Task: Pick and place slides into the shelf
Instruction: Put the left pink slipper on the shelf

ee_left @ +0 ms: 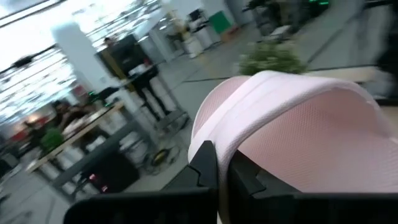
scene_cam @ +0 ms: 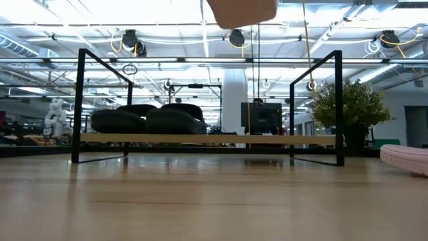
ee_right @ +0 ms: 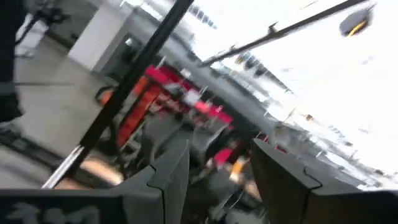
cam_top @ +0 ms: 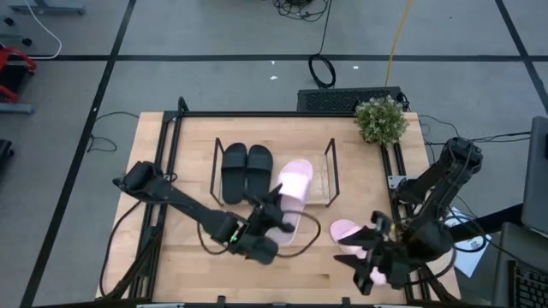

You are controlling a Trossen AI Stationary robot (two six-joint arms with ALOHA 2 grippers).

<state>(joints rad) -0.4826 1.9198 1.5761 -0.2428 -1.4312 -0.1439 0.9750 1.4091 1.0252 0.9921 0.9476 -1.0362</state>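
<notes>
Two black slides [cam_top: 247, 171] [scene_cam: 147, 119] lie side by side on the left half of the wire shelf [cam_top: 330, 171] [scene_cam: 200, 139]. My left gripper [cam_top: 276, 207] [ee_left: 227, 167] is shut on one pink slide [cam_top: 295, 192] [scene_cam: 241, 9], high over the shelf's near edge. The other pink slide [cam_top: 347, 229] [scene_cam: 405, 159] lies flat on the table to the right of the shelf. My right gripper [cam_top: 364, 272] [ee_right: 217, 168] hovers open just near of that slide, touching nothing. My left gripper pinches the pink slide's pale side edge [ee_left: 225, 149] between its two fingers, one finger [ee_left: 207, 165] on the outside and the other [ee_left: 249, 177] on the inner pink surface. It comes from the table's near left. The slide is lifted clear, above the shelf's top rails.
A potted plant [cam_top: 381, 118] [scene_cam: 349, 107] stands at the table's far right corner behind the shelf. The right half of the shelf base [cam_top: 318, 184] shows bare. Bare wood [cam_top: 171, 257] lies near of the shelf. Black table frame rails [cam_top: 171, 128] run along the sides.
</notes>
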